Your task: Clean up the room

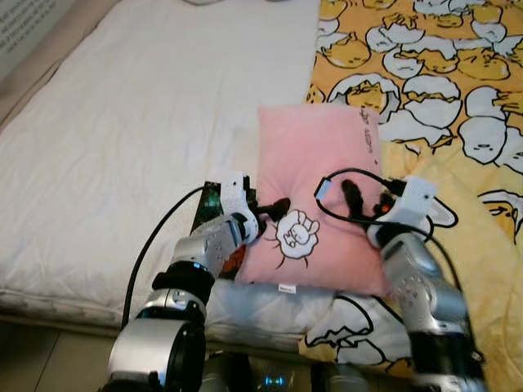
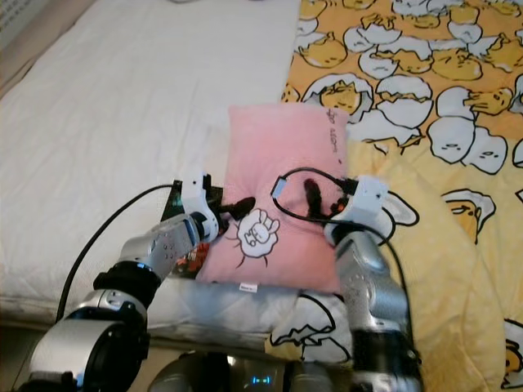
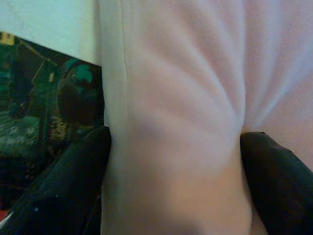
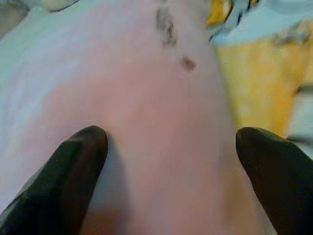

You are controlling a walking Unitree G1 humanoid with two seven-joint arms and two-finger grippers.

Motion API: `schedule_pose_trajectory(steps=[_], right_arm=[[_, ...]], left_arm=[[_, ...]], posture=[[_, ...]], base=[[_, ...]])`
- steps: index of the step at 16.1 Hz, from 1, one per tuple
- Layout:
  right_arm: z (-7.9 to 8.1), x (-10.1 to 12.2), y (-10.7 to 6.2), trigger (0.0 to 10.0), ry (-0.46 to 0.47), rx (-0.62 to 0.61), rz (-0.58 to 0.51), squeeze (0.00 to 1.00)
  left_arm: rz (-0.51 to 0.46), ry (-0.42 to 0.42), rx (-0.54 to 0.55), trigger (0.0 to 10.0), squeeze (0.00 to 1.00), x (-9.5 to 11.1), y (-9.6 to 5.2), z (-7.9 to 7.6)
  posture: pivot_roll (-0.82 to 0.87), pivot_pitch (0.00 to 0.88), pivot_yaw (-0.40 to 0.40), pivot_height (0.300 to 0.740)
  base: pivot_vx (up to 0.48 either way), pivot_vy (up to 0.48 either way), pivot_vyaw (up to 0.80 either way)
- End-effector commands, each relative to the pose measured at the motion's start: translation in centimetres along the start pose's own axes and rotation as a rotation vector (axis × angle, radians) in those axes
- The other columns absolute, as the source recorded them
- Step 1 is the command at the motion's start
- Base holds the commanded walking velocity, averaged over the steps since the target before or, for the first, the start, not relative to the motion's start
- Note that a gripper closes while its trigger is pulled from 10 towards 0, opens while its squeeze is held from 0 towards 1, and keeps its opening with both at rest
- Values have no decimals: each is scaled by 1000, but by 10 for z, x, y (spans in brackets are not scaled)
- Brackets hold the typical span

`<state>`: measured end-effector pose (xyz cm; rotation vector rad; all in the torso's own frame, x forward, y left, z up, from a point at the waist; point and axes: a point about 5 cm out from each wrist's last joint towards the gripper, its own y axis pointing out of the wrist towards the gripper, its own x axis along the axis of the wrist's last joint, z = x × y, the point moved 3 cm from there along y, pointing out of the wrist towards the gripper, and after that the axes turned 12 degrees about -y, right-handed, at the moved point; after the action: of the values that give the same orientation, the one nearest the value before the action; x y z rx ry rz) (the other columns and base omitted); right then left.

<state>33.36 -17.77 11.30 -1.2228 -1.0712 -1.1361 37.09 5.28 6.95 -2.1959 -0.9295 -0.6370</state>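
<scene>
Item: pink pillow (image 1: 319,196), rectangular, printed with a small cartoon figure near its lower edge. Location: centre of the left eye view, lying on the bed across the seam between the white mattress cover (image 1: 122,147) at left and the yellow cartoon-print blanket (image 1: 458,98) at right and upper right.

Left gripper (image 1: 265,214): at the pillow's lower left edge, clamped on a fold of the fabric; in the left wrist view the cloth bunches into creases between the two black fingers (image 3: 63,186). A dark object with green markings (image 1: 208,204) lies just beside that edge, partly under the arm; what it is cannot be told.

Right gripper (image 1: 359,200): at the pillow's right side, fingers (image 4: 73,166) spread apart and straddling its right edge, nothing pinched between them.

Handling, by judgement: light, soft, compliant; sags and folds when lifted by one edge; not fragile, cloth gives good friction. Best taken by pinching opposite side edges, one gripper each, gathering enough fabric to avoid slipping free.
</scene>
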Motion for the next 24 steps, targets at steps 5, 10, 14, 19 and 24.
schedule_pose_trajectory(steps=[5,10,14,19,24], right_arm=[[-18,-22,-36,10000,-34,-70,94,0],[9,-55,-12,10000,214,19,206,0],[19,-59,5,0,210,69,227,0],[15,-71,2,0,193,56,239,0],[9,-65,-2,0,179,28,182,0]], left_arm=[[79,-1,19,10000,0,-22,-1,3],[128,-58,-33,10000,0,-37,-1,-13],[177,-174,-60,0,0,-62,-5,-24],[187,-80,-26,0,0,-89,-7,-25],[85,24,-89,0,0,-66,-2,-32]], posture=[[-171,168,54,740],[-166,160,67,740],[-140,152,57,740],[-146,137,50,740],[-173,96,60,740]], base=[[0,0,0],[0,0,0],[0,0,0],[0,0,0],[0,0,0]])
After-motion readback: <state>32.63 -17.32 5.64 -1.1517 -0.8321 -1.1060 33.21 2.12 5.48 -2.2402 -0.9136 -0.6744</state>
